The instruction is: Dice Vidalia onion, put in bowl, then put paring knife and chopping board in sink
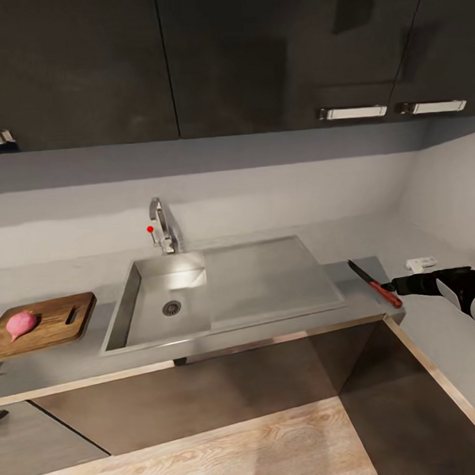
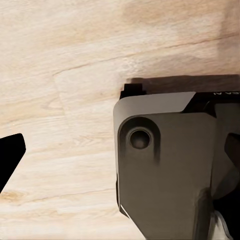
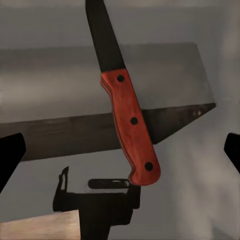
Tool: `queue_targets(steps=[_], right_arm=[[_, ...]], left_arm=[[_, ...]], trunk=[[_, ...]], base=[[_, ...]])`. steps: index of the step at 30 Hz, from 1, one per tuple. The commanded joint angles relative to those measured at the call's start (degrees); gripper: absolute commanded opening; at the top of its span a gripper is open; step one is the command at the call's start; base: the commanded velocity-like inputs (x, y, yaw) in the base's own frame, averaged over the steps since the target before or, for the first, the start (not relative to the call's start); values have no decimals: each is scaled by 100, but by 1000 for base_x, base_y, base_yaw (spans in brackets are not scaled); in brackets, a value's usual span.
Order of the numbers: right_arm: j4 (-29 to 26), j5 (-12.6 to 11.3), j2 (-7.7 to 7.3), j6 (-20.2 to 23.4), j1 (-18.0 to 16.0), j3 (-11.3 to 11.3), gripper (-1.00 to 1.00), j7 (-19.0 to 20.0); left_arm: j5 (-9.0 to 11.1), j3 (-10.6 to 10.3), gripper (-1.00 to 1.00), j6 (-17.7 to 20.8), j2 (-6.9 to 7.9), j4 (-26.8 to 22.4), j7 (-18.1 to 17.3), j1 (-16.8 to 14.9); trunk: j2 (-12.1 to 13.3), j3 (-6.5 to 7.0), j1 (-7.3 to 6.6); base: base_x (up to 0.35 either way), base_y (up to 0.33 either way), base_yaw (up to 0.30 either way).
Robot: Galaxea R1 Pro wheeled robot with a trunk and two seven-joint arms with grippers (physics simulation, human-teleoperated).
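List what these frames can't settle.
- Chopping board: its left end is cut off by the head view's edge.
- Bowl: not seen, so its place is unknown.
- Right gripper by the knife: whether it touches the handle is unclear; right wrist view shows fingers wide apart.

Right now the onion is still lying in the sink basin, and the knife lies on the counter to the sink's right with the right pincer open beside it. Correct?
Not quite. The Vidalia onion sits on the chopping board, left of the sink, as the head view shows. The rest holds: the paring knife lies on the countertop and the right pincer is open.
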Motion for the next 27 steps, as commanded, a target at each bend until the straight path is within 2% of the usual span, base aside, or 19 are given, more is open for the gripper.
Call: queue_targets(steps=[1, 9, 20, 27], right_arm=[[-11, 45, -3, 35, -3, -49, 100, 33], [-11, 44, -9, -48, -3, -50, 100, 53], [-2, 44, -9, -159, -3, -50, 100, 211], [-2, 44, -12, -160, 5, -50, 100, 240]], left_arm=[[58, -48, 100, 10, -4, 10, 7, -8], [59, -47, 100, 10, -10, 12, 12, -9], [56, -48, 100, 10, -10, 13, 12, -8], [55, -48, 100, 10, -10, 11, 12, -6]], trunk=[[-12, -21, 3], [-12, -88, 3], [-12, -185, 3], [-12, -248, 3]], base=[[0, 0, 0], [3, 0, 0], [147, 0, 0], [33, 0, 0]])
